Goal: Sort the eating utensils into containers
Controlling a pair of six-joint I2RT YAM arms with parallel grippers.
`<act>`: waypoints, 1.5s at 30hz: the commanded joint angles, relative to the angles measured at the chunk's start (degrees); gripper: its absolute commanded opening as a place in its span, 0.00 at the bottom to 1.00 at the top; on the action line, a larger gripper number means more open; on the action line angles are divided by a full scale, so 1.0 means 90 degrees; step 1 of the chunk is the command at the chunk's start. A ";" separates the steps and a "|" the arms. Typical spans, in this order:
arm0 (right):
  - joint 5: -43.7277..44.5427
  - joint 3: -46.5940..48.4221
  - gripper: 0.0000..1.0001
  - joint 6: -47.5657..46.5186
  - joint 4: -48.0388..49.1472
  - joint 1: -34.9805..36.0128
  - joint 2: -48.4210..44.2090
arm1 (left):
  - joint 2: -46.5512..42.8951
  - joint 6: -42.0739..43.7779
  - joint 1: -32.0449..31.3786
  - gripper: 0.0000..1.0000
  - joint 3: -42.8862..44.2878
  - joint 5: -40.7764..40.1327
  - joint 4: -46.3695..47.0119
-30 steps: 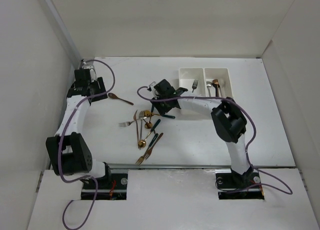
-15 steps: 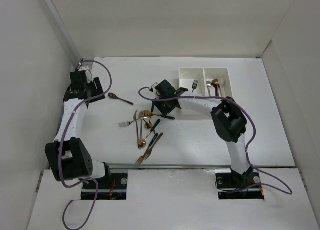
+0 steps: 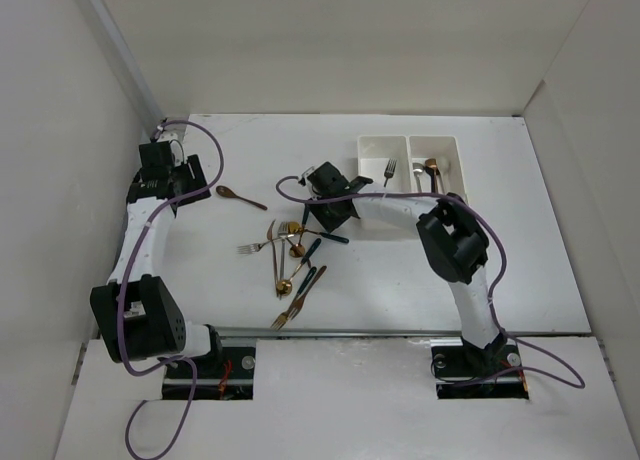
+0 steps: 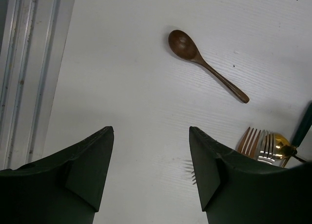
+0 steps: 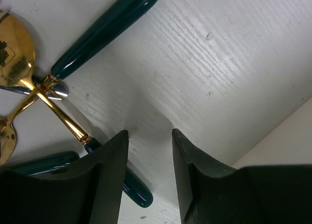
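Gold, silver and green-handled forks and spoons are heaped mid-desk. The right gripper is seen partly open and empty; the left gripper is partly open, empty.

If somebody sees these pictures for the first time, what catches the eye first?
A tangled heap of gold, silver and green-handled utensils lies in the middle of the table, with the open right gripper low at its far right edge. The white two-bin tray at the far right holds only a few pieces, and one brown spoon lies alone left of the heap.
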 commanded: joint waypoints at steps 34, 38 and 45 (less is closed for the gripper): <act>0.0186 -0.0377 0.49 0.0188 0.0007 0.0432 0.0012 | -0.0175 -0.0060 0.0102 0.60 -0.0020 0.0118 0.0100; 0.0049 -0.0308 0.26 0.0071 0.0077 0.0432 0.0197 | -0.0234 -0.0060 0.0102 0.60 -0.0020 -0.0008 0.0100; -0.0019 -0.0455 0.00 -0.0056 0.0349 0.0432 -0.0211 | -0.0234 -0.0060 0.0102 0.60 -0.0020 -0.0008 0.0100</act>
